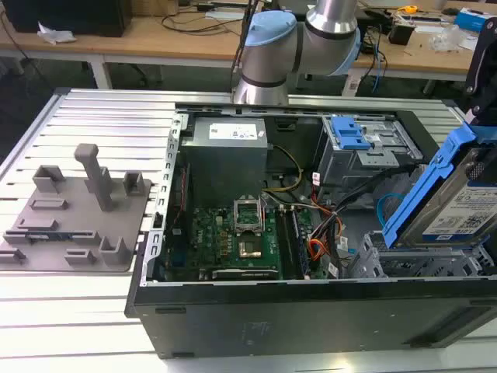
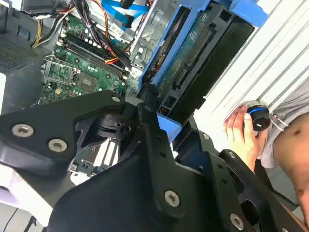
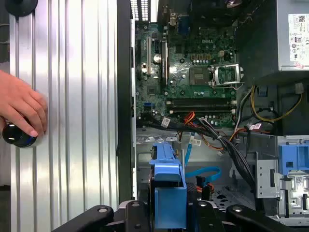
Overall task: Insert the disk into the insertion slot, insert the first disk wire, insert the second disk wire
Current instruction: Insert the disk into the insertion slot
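The disk [image 1: 454,198], a silver drive in a blue caddy, hangs steeply tilted over the right end of the open computer case. My gripper [image 1: 477,93] is shut on its upper end; in both wrist views the black fingers [image 2: 147,108] clamp the blue caddy [image 3: 169,193]. Its lower end is just above the insertion slot [image 1: 419,260], the low grey perforated cage. The first disk wire [image 1: 317,247], red and orange, lies loose beside the motherboard [image 3: 195,118]. The second disk wire [image 1: 383,211], light blue, loops next to the cage [image 3: 203,172].
A taller grey bay with a blue latch [image 1: 353,136] stands behind the cage. The power supply [image 1: 229,148] and motherboard [image 1: 233,237] fill the case. A grey fixture plate [image 1: 74,214] lies at the exterior view's left. A person's hand [image 3: 21,108] rests on a knob [image 3: 17,136] beside the case.
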You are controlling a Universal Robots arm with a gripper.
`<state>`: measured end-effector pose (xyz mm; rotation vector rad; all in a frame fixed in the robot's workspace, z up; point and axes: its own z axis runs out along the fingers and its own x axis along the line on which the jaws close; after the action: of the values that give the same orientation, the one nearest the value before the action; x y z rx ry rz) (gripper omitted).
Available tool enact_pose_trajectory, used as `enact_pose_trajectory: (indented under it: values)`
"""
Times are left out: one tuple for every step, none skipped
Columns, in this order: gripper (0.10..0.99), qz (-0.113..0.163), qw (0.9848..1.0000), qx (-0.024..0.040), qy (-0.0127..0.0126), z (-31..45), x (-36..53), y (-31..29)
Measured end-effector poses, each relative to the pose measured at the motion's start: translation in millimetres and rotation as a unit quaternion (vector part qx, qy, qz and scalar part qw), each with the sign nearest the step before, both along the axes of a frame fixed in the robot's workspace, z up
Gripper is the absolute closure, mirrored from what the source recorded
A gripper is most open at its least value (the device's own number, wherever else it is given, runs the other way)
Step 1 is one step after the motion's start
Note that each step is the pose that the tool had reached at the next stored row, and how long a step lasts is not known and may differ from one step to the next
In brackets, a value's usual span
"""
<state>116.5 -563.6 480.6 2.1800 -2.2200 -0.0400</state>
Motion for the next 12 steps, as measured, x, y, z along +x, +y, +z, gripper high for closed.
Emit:
enact_pose_trajectory:
  values:
    - [0.722, 0.000, 1.0000, 0.0000, 0.0000, 0.0, 0.0, 0.0]
    - [0.722, 0.000, 1.0000, 0.0000, 0.0000, 0.0, 0.0, 0.0]
    - [0.722, 0.000, 1.0000, 0.0000, 0.0000, 0.0, 0.0, 0.0]
    - [0.722, 0.000, 1.0000, 0.0000, 0.0000, 0.0, 0.0, 0.0]
    - [0.722, 0.000, 1.0000, 0.0000, 0.0000, 0.0, 0.0, 0.0]
    - [0.722, 0.000, 1.0000, 0.0000, 0.0000, 0.0, 0.0, 0.0]
    - [0.722, 0.000, 1.0000, 0.0000, 0.0000, 0.0, 0.0, 0.0]
    - [0.722, 0.000, 1.0000, 0.0000, 0.0000, 0.0, 0.0, 0.0]
    - [0.722, 0.000, 1.0000, 0.0001, 0.0000, 0.0, 0.0, 0.0]
    - [0.722, 0.000, 1.0000, 0.0006, 0.0000, 0.1, 0.0, 0.0]
    - [0.722, 0.000, 1.0000, 0.0020, -0.0001, 0.0, 0.0, 0.0]
    - [0.722, 0.000, 1.0000, 0.0035, -0.0004, -0.1, -0.1, 0.0]
